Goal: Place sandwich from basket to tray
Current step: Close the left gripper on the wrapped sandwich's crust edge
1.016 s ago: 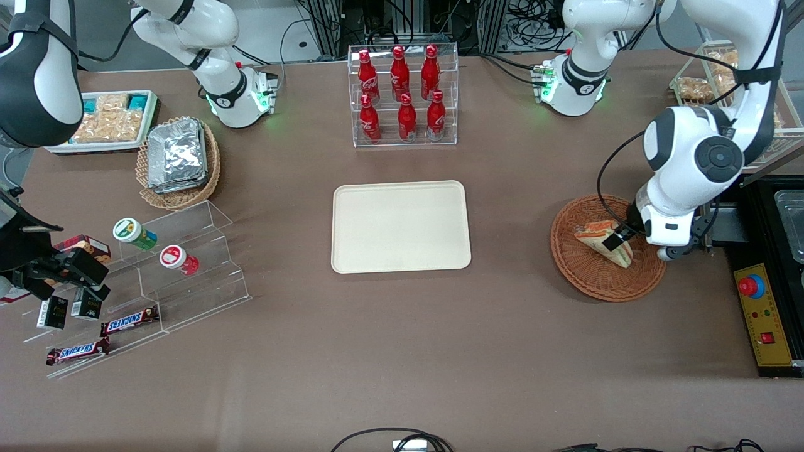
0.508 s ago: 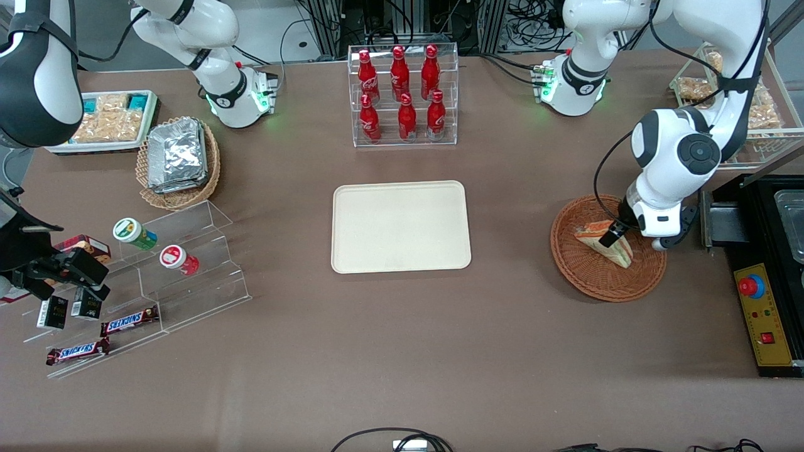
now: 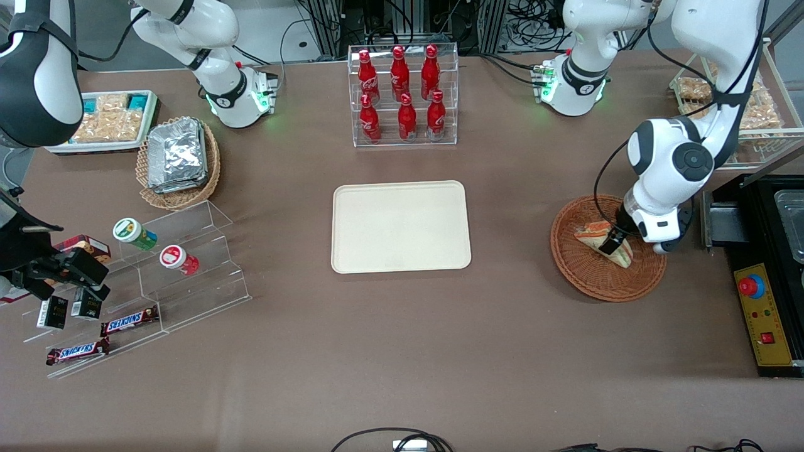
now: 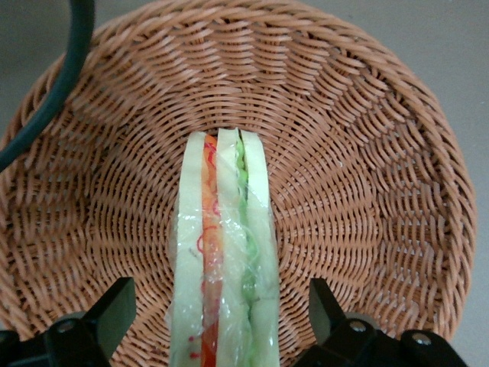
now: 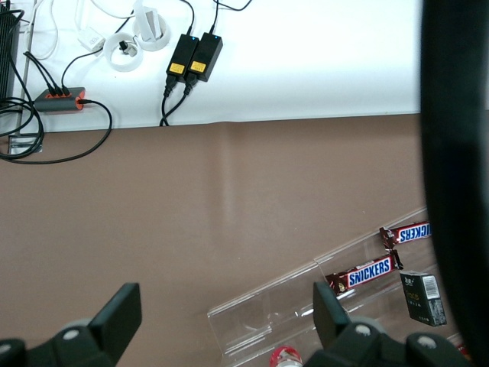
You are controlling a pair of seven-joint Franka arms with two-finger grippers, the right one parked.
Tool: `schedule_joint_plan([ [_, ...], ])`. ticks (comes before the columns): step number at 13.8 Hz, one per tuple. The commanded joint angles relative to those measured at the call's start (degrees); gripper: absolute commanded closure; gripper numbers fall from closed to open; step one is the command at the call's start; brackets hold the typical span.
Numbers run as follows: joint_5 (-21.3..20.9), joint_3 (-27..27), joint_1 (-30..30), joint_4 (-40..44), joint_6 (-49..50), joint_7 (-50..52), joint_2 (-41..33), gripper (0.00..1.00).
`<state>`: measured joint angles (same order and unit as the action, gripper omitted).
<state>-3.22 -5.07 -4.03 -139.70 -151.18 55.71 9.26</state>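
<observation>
Currently one gripper (image 4: pixel 218 321), coming down over the basket (image 3: pixel 587 279), fingers (image 4: pixel 114 306) spread wide above the sandwich (image 4: pixel 221 260), not yet touching it. One sandwich, standing on edge in the basket, orange-red and green filling facing up. One tray (image 3: pixel 401 226), beige, bare, mid-table, well apart from the basket.

Risks, as judged:
- Soft bread, wrapped in slick film: squashed or deformed if pinched too hard; slipped out in transit if pinched too lightly.
- Narrow wedge: toppled flat if one finger lands before its partner.
- Fingertips if lowered too far: snagged on the weave, basket dragged or tipped on the lift.
- Cable (image 4: pixel 53 84) crossing the basket rim: possibly caught during the rise.

Count of remaining items:
- Red bottles (image 3: pixel 399 94) in clear rack: six.
- Lighter wicker basket of foil packets (image 3: pixel 178 155): one, toward the parked arm's end; packet number not countable.
- White tray of snack packets (image 3: pixel 108 120): one.
- Lidded cups (image 3: pixel 133 233) on clear stepped stand: two.
- Snickers bars (image 3: pixel 129 321): two.
- Small dark boxes (image 3: pixel 53 312): two.
</observation>
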Motion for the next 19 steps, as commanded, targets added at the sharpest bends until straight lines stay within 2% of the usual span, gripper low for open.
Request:
schedule_joint_plan([
  [1, -1.2, -0.1, 0.1, -0.6, -1.3, 2.2, 0.1, 0.00],
  [2, -1.2, -0.1, 0.1, -0.6, -1.3, 2.3, 0.4, 0.13],
  [5, -1.2, -0.1, 0.1, -0.6, -1.3, 2.2, 0.7, 0.93],
  [6, -1.2, -0.1, 0.1, -0.7, -1.4, 2.3, 0.8, 1.00],
  [11, -1.3, -0.1, 0.1, -0.4, -2.5, 2.0, -0.2, 1.00],
  [17, -1.6, -0.8, 0.5, 3.8, 11.7, -7.3, -7.6, 1.00],
  [19, -1.7, -4.3, 1.5, 5.9, 14.1, -10.9, -7.9, 1.00],
])
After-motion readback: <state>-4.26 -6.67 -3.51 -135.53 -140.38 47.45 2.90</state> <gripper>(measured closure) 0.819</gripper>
